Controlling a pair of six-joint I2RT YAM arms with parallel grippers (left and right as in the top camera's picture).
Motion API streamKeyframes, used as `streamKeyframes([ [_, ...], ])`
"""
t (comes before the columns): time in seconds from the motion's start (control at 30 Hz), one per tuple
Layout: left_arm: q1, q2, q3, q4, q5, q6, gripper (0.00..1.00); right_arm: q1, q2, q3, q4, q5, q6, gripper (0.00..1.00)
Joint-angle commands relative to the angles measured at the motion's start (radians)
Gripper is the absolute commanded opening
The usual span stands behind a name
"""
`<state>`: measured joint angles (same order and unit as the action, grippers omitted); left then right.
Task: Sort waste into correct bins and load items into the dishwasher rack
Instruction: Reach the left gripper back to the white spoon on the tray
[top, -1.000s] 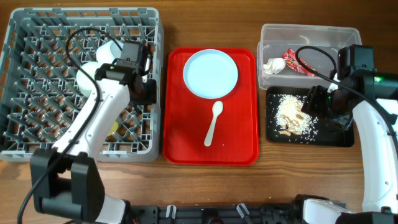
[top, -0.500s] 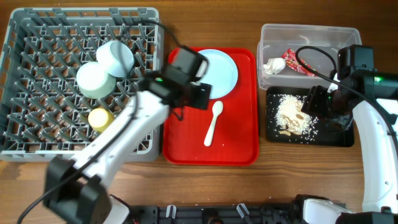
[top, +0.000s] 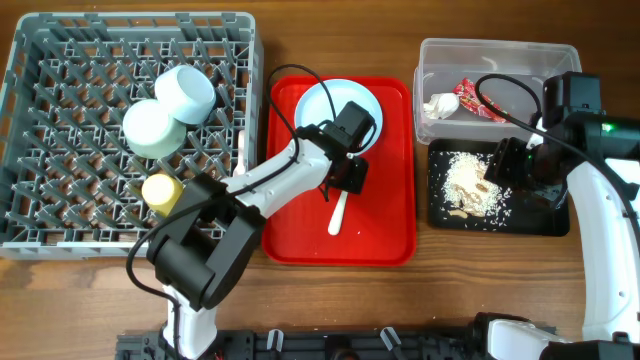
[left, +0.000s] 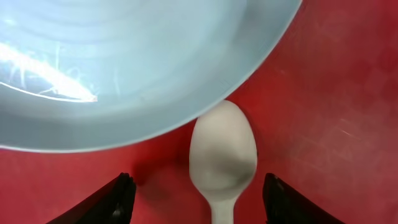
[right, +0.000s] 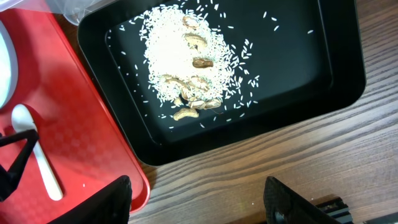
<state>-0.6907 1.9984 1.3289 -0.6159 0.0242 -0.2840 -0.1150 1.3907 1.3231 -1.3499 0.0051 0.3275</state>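
My left gripper (top: 346, 183) is open and low over the red tray, its fingers (left: 199, 202) on either side of the white spoon (left: 222, 152), which lies just below the white plate (left: 124, 62). The spoon's handle (top: 338, 215) points toward the front. The grey rack (top: 60, 60) holds the pale green bowl (top: 150, 130), the light blue bowl (top: 187, 92) and the yellow cup (top: 160, 190). My right gripper (top: 508, 165) is open and empty above the black tray (top: 540, 222) of food scraps (top: 468, 185). The fork is out of view.
The flat red tray (top: 380, 240) lies between the rack and the bins. The clear tub (top: 500, 48) at the back right holds the red-and-white wrapper (top: 478, 100) and the white napkin (top: 440, 105). Bare wood runs along the table's front.
My left arm swung from the rack to the red tray and came down over the spoon. The yellow cup now stands uncovered in the rack. The right arm has not moved.
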Motion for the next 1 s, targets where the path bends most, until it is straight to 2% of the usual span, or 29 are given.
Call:
streamKeyframes([
  [0.0, -0.030, 0.036, 0.008, 0.023, -0.068, -0.012, 0.67, -0.004, -0.007, 0.019, -0.002, 0.019, -0.012, 0.69],
  [0.23, -0.058, 0.054, 0.008, 0.071, -0.130, -0.012, 0.65, -0.004, -0.007, 0.019, -0.002, 0.020, -0.013, 0.69],
  [0.4, -0.083, 0.098, 0.008, 0.059, -0.132, -0.011, 0.58, -0.004, -0.007, 0.019, -0.002, 0.012, -0.013, 0.69],
  [0.5, -0.111, 0.123, 0.007, 0.035, -0.185, -0.012, 0.51, -0.004, -0.007, 0.019, -0.002, 0.013, -0.013, 0.69],
  [0.6, -0.122, 0.122, 0.008, 0.020, -0.209, -0.012, 0.39, -0.004, -0.007, 0.019, -0.002, 0.013, -0.013, 0.69],
  [0.77, -0.122, 0.120, 0.008, -0.018, -0.209, -0.013, 0.33, -0.004, -0.007, 0.019, -0.009, 0.013, -0.013, 0.69],
  [0.9, -0.122, 0.054, 0.008, -0.032, -0.210, -0.012, 0.29, -0.004, -0.007, 0.019, -0.011, 0.013, -0.013, 0.69],
  [0.97, -0.122, 0.010, 0.008, -0.040, -0.209, -0.013, 0.22, -0.004, -0.007, 0.019, -0.014, 0.013, -0.014, 0.69],
])
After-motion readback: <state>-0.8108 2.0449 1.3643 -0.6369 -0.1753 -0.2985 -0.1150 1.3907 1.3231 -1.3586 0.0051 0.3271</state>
